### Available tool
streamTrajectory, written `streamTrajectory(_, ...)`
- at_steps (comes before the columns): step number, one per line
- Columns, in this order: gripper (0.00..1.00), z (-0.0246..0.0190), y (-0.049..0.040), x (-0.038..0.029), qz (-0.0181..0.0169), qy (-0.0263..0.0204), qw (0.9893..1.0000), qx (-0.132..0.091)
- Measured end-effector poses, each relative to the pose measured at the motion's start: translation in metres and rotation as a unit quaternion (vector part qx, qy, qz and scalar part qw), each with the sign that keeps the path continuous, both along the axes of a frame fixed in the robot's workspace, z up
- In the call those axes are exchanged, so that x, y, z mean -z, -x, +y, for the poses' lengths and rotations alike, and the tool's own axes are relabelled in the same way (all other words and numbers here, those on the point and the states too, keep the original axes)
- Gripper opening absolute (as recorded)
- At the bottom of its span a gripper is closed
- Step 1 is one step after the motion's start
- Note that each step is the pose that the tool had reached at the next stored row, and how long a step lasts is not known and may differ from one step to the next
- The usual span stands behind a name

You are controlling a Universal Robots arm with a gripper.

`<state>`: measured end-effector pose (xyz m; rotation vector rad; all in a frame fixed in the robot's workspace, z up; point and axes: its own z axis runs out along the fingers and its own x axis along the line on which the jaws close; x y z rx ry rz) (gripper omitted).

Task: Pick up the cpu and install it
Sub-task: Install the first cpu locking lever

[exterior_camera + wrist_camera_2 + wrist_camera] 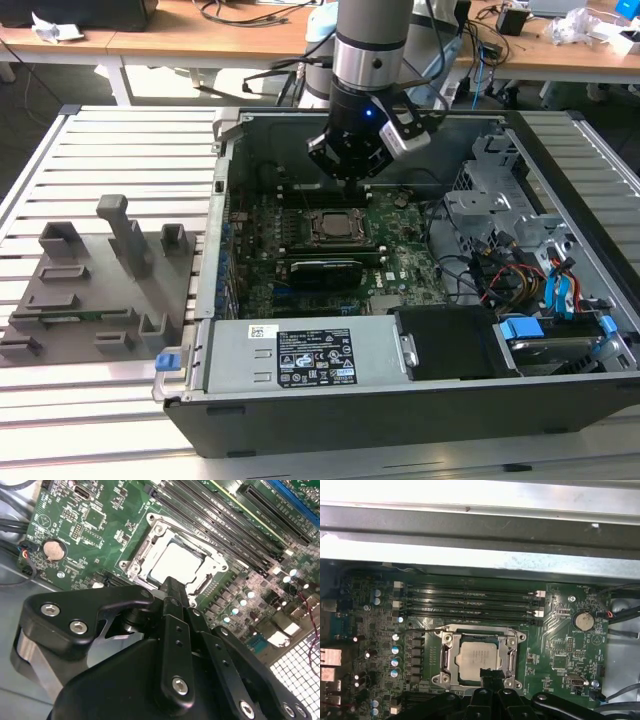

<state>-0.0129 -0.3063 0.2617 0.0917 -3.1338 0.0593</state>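
Lying flat and face up, the cpu [476,657] sits squarely in the socket frame [512,652] on the motherboard [560,640]. The gripper [350,178] hangs above it, holding nothing; the jaws are shut.

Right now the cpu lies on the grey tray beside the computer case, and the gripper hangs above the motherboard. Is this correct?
Not quite. The cpu lies in the socket frame on the motherboard, not on the grey tray; both wrist views show it. The gripper does hang above the motherboard.
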Motion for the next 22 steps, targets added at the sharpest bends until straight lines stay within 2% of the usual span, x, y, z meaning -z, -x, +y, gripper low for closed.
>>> streamTrajectory(22, 0.11, 0.0000, 0.0155, 0.0000, 0.0000, 0.0000, 1.0000, 0.000)
